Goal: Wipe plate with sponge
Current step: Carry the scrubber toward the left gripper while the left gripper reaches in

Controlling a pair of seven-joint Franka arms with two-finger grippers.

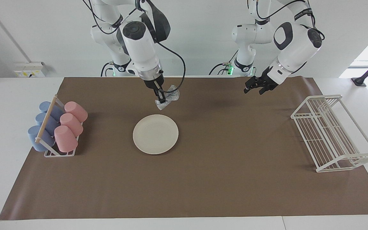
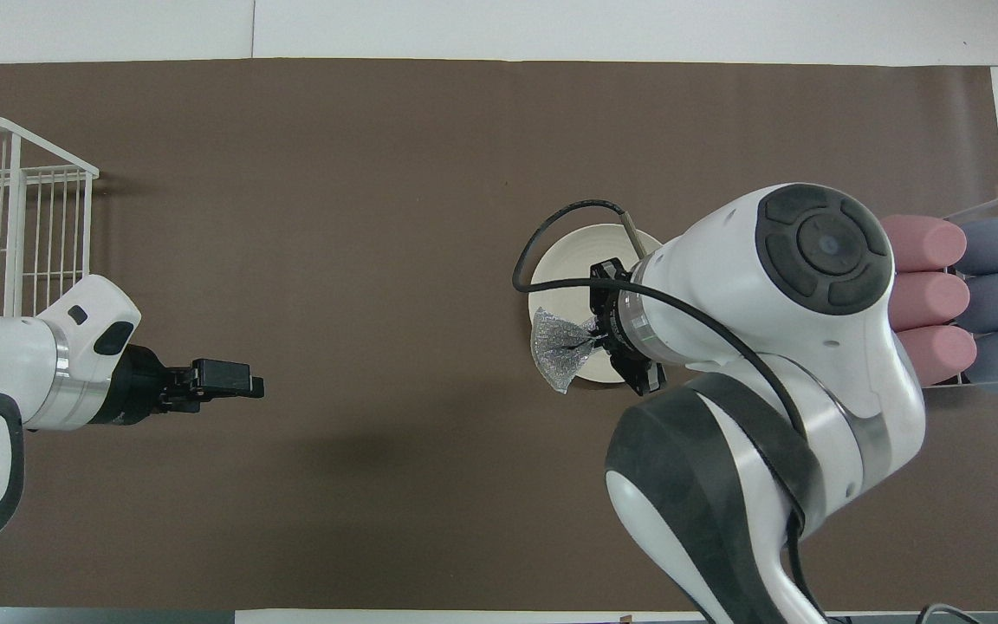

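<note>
The cream-white plate [image 1: 155, 134] lies flat on the brown mat, bare on top; in the overhead view the right arm hides part of the plate [image 2: 564, 269]. My right gripper [image 1: 161, 98] hangs high above the plate's robot-side rim, shut on the silvery mesh sponge [image 1: 168, 96]. The sponge [image 2: 558, 349] dangles clear of the plate from the right gripper [image 2: 596, 331]. My left gripper [image 1: 255, 87] waits open and empty in the air over the mat, toward the left arm's end; the overhead view shows this left gripper [image 2: 235, 381] too.
A rack of pink and blue cups [image 1: 56, 127] lying on their sides stands at the right arm's end of the mat [image 2: 958, 295]. A white wire rack [image 1: 331, 131] stands at the left arm's end [image 2: 5, 217].
</note>
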